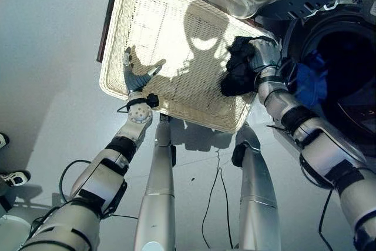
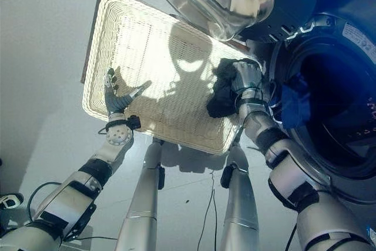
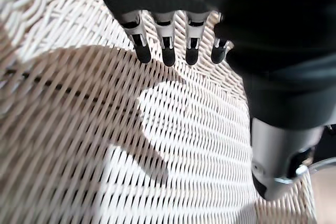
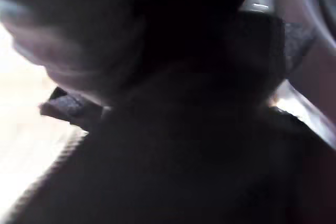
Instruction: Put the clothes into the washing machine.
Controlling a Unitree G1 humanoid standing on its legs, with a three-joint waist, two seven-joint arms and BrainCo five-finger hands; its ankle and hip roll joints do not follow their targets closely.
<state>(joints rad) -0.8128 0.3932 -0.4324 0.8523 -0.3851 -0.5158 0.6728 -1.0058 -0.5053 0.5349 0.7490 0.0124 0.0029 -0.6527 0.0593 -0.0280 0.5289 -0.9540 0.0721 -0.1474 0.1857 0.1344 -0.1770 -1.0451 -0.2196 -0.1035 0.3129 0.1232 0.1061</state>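
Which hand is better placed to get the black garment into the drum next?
The right hand: it holds the black garment at the basket's edge beside the open washing machine. The left hand hovers open over the basket's left side.

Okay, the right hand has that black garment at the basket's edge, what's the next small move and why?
Probably lift the black garment over the wicker basket rim and swing it toward the open drum. The right hand is closed on it beside the washer opening, where a blue garment already hangs. The left hand hovers open over the basket.
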